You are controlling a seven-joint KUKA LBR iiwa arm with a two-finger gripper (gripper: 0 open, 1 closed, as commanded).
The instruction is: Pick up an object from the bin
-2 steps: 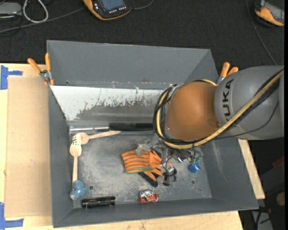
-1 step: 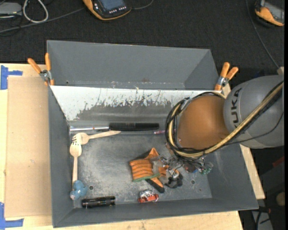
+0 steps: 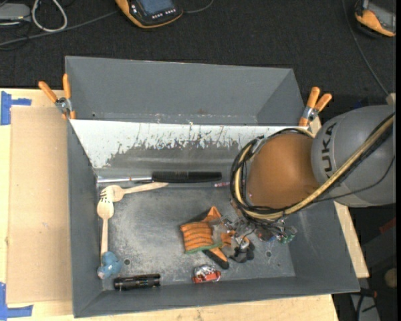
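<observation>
Gripper low in the grey bin, under the orange wrist cover — open or shut, cannot tell. Close against it on the view's left, an orange ribbed piece, contact unclear. Just nearer and leftward, a small crumpled red-and-silver thing. Well apart, leftward: a pale wooden spoon, a blue lump, a black cylinder — farther back, a long black bar.

surround: dark surface | loose cables upper left | orange handheld device top
</observation>
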